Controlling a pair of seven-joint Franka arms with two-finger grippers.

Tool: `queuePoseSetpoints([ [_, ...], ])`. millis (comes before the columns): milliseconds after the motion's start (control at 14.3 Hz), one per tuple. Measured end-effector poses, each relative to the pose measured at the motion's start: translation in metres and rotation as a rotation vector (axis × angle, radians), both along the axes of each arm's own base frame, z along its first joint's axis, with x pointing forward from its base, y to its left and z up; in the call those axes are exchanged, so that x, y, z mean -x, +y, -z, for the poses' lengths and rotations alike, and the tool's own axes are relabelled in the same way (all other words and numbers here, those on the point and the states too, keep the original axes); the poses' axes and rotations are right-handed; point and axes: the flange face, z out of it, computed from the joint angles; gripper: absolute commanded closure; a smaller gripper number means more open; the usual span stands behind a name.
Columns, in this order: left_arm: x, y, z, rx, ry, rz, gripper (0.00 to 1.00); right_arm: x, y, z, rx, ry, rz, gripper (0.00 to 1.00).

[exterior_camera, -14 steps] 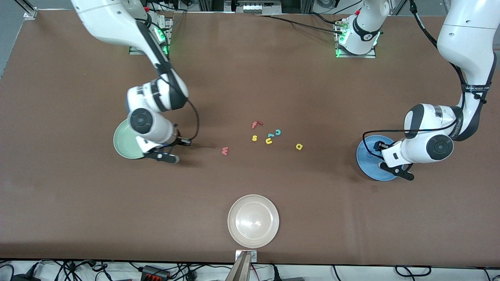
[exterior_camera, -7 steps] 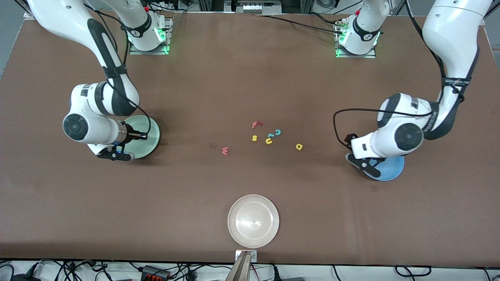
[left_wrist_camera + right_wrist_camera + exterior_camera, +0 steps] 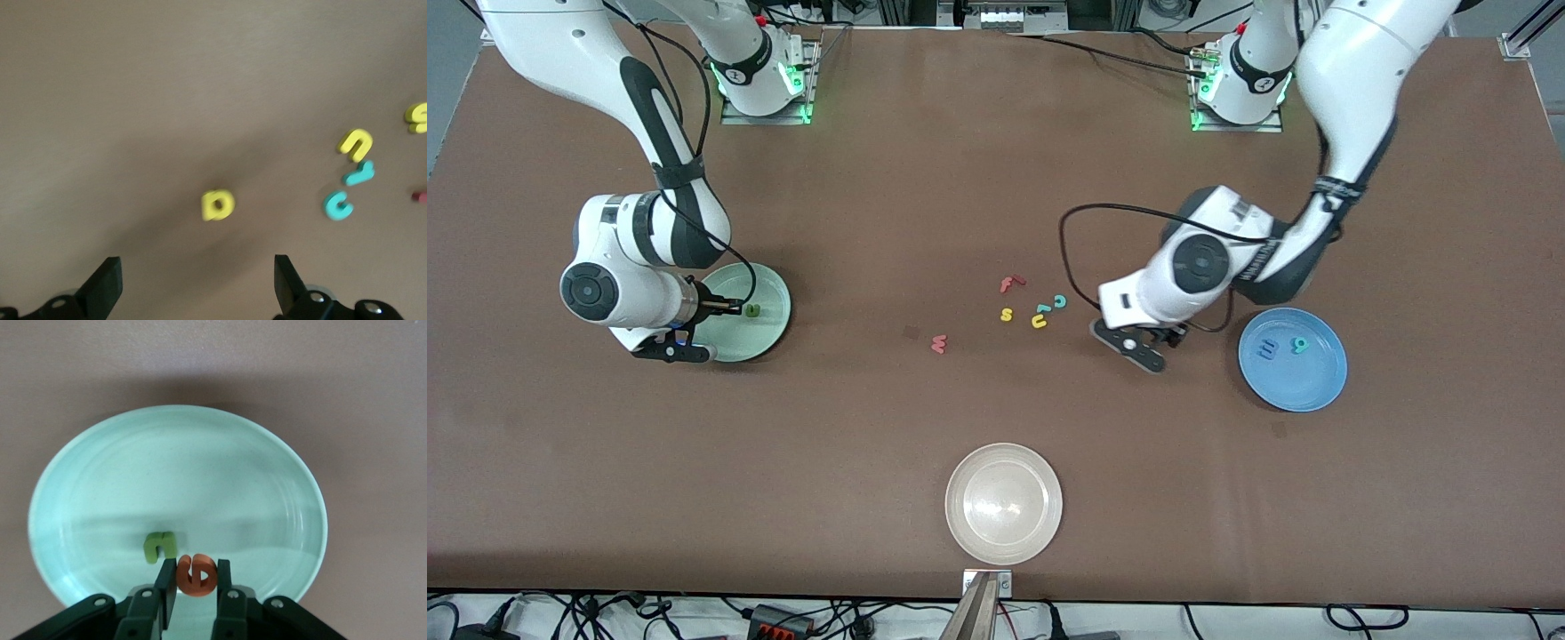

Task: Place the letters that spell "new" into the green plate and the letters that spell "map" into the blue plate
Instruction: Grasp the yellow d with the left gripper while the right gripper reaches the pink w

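Observation:
My right gripper (image 3: 729,308) hangs over the green plate (image 3: 769,293), shut on the orange e (image 3: 195,577). The olive-green n (image 3: 160,547) lies in that plate beside the fingertips. Over the table between the loose letters and the blue plate (image 3: 1294,391), my left gripper (image 3: 1129,342) stands open, with the yellow p (image 3: 217,205) on the table just ahead of its fingers (image 3: 107,287). The blue m (image 3: 1265,350) and teal a (image 3: 1301,345) lie in the blue plate. The pinkish-red w (image 3: 938,343) lies alone on the table between the two plates.
A small cluster lies at mid-table: red f (image 3: 1009,284), yellow s (image 3: 1007,314), yellow u (image 3: 1039,321), teal c (image 3: 1060,301) and one more teal letter (image 3: 1042,309). A whitish round plate (image 3: 1004,503) sits close to the table's edge nearest the front camera.
My left gripper has left the blue plate, swung toward the table's middle to above the yellow p and opened wide. The right gripper crossed the green plate and now moves slowly there.

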Motion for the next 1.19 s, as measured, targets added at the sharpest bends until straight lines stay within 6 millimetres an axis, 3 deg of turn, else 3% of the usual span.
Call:
queuePoseSetpoints([
  [70, 0.004, -0.010, 0.011, -0.009, -0.022, -0.022, 0.00, 0.001, -0.001, 0.008, 0.002, -0.002, 0.000, 0.89],
  [140, 0.007, -0.016, 0.024, -0.015, -0.040, -0.036, 0.00, 0.001, -0.005, 0.015, 0.003, -0.003, 0.000, 0.81],
  [279, 0.014, -0.022, 0.048, -0.037, -0.052, -0.053, 0.00, 0.002, -0.015, 0.024, 0.002, 0.000, 0.003, 0.00],
  [419, 0.017, -0.023, 0.063, -0.045, -0.042, -0.070, 0.00, 0.000, -0.022, 0.024, 0.001, -0.003, 0.011, 0.00],
  [488, 0.016, -0.021, 0.068, -0.042, -0.039, -0.076, 0.06, -0.002, -0.022, 0.021, 0.001, -0.011, 0.012, 0.00],
  [628, 0.013, -0.016, 0.073, -0.031, -0.045, -0.085, 0.57, -0.010, -0.016, 0.007, -0.006, -0.042, 0.003, 0.00],
  [767, 0.011, -0.014, 0.075, -0.029, -0.047, -0.090, 0.85, -0.018, 0.006, -0.011, -0.021, -0.078, -0.032, 0.00],
  [837, 0.011, -0.014, 0.074, -0.027, -0.049, -0.091, 0.97, -0.022, 0.026, -0.020, -0.031, -0.099, -0.063, 0.00],
  [1047, 0.008, -0.014, 0.069, -0.023, -0.060, -0.084, 0.99, -0.029, 0.109, -0.043, -0.059, -0.154, -0.195, 0.00],
  [1186, 0.001, -0.004, 0.066, -0.020, -0.065, -0.036, 0.99, -0.020, 0.173, -0.053, -0.077, -0.176, -0.286, 0.00],
])
